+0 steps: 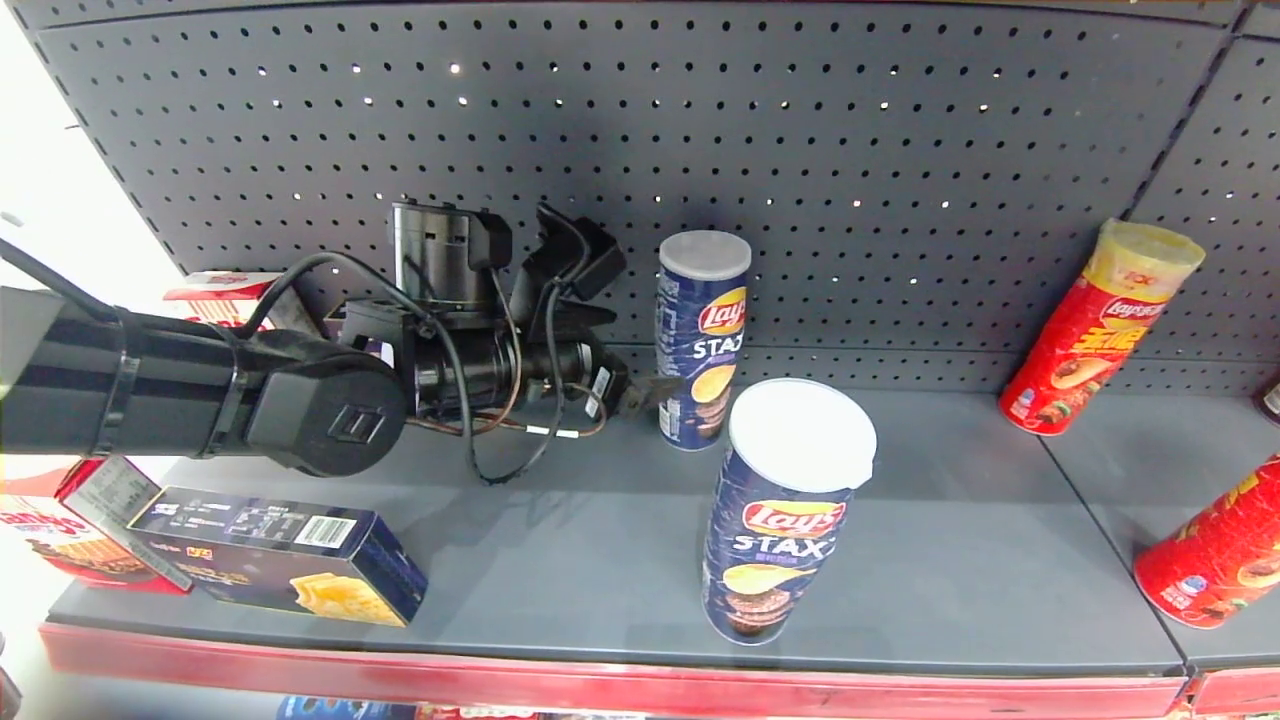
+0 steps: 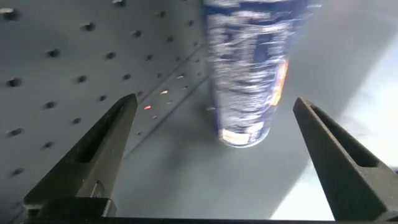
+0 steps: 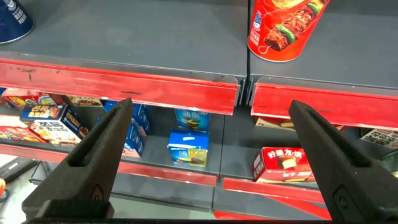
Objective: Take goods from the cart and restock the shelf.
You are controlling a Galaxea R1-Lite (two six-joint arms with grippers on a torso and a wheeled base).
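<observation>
Rear blue chips can (image 1: 703, 335) looks set on the shelf (image 1: 560, 545). Left gripper (image 1: 650, 388) jaws are spread, nothing held, and right gripper (image 3: 210, 104) likewise. A straight pull-back is probably needed next so the can isn't clipped.

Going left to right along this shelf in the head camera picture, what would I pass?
In order: red box, dark blue box, left gripper, rear blue can, front blue can, leaning red can, red can at the right edge.
</observation>
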